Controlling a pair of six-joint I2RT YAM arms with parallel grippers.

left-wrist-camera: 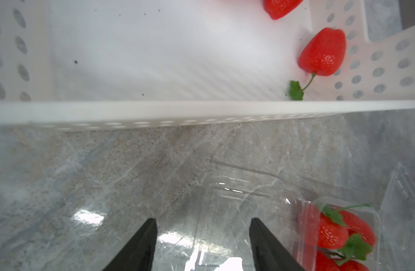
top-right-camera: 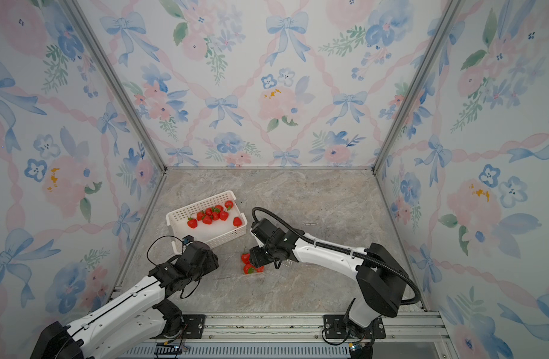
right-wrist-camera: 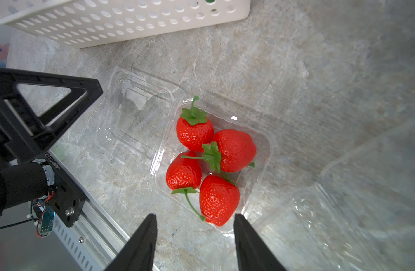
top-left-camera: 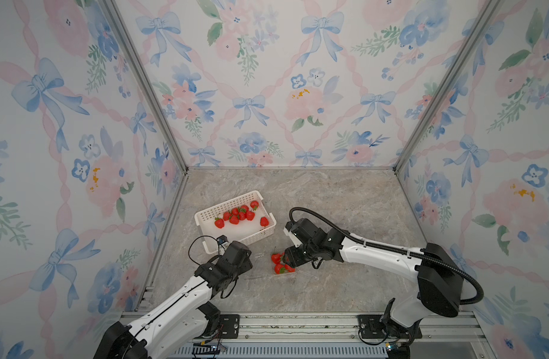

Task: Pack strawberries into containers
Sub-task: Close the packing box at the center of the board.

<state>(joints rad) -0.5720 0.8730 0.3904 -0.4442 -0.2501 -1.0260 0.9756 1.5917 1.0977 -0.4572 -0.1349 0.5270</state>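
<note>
- Now, the filled container sits on the desk near the middle of its front edge, just in front of the white basket. Four strawberries are packed inside it, touching one another.
- My right gripper hovers over that container's near rim, jaws apart, nothing between them.
- My left gripper is spread wide and empty too, poised above the clear lid.
- Here's what the move turns on: the lid lies flat and open on the desk, hinged to the container on the side facing my left arm.
- The hinge line runs roughly from the basket side toward the desk's front edge. That puts the lid's free edge nearest my left gripper and farthest from my right.
- My read: this container has its share, so closing it looks like the step in hand.
- The left gripper is the better placed one. It would catch the free edge and swing the lid over toward my right arm's side.
- The plastic looks thin and slippery, so I'd expect it to slide rather than fold unless the right gripper steadies the tray.
- The loose strawberries wait in the basket, most of them bunched toward its back wall.
- An empty container rests just beside the full one, on the side away from my left arm.
</note>
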